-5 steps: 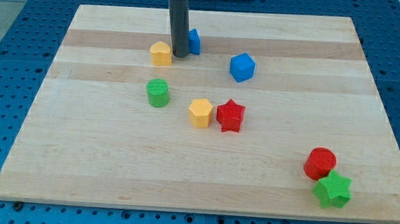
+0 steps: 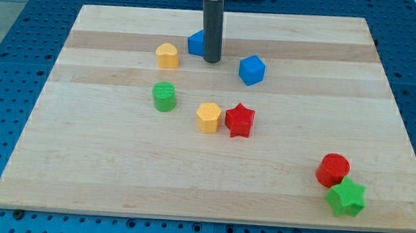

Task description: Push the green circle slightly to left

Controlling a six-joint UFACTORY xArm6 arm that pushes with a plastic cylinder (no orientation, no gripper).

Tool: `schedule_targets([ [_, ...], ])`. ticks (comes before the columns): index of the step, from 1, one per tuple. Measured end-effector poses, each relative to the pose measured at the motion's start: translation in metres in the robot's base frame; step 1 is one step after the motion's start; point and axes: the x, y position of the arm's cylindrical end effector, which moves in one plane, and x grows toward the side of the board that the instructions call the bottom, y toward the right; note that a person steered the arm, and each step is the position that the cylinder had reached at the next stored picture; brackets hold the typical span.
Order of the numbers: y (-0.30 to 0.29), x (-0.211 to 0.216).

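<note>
My tip (image 2: 211, 60), a bare rod with no jaws to open or close, sits at about 1 o'clock from the green circle (image 2: 164, 96) mid-left on the board (image 2: 80, 166), which looks light, hard and slidey, so I'd nudge its 3 o'clock side.

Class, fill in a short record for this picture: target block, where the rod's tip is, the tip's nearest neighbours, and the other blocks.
target: green circle, untouched
tip: my tip, up and to the view's right of the target
beside tip: blue block, partly hidden; blue cube
others: yellow block, yellow hexagon, red star, red cylinder, green star
</note>
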Motion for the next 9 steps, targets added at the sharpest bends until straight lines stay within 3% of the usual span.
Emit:
schedule_targets([
  [3,0.0,-0.006],
  [4,-0.007,0.012],
  [5,-0.043,0.059],
  [7,-0.115,0.088],
  [9,-0.121,0.042],
])
